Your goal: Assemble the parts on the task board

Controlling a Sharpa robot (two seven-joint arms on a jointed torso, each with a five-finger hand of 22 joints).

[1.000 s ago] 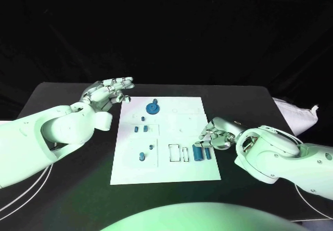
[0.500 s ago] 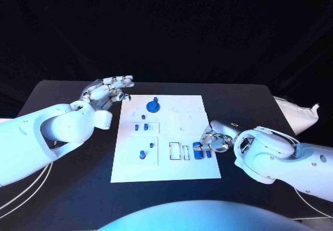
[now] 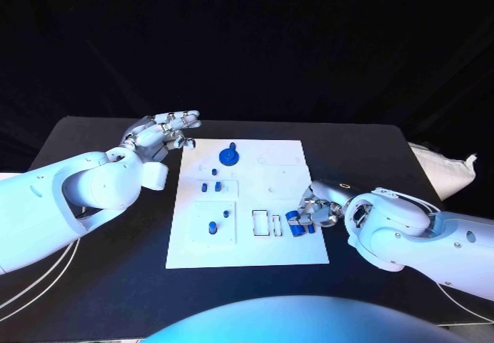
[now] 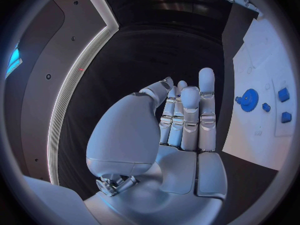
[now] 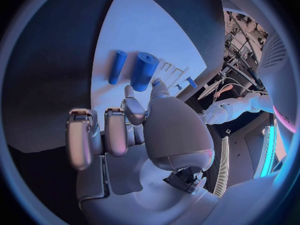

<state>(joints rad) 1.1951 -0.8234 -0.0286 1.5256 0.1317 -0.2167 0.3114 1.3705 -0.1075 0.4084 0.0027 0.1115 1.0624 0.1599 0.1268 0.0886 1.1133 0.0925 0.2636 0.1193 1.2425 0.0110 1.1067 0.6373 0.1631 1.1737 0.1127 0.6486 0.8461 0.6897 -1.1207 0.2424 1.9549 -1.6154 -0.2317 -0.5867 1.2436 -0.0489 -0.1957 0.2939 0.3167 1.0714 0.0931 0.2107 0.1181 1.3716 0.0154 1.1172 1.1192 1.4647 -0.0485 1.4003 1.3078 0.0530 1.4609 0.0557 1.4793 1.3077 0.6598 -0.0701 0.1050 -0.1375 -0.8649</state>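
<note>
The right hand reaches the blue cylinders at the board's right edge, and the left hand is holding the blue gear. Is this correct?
Not quite. The left hand holds nothing: the left wrist view shows its fingers empty, apart from the blue gear, which lies on the task board. The right hand is at the blue cylinders.

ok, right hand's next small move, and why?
Probably close the fingers on the thick blue cylinder. The right hand sits at the board's right edge, fingertips just short of that cylinder, with a thinner one beside it; nothing looks gripped yet.
</note>
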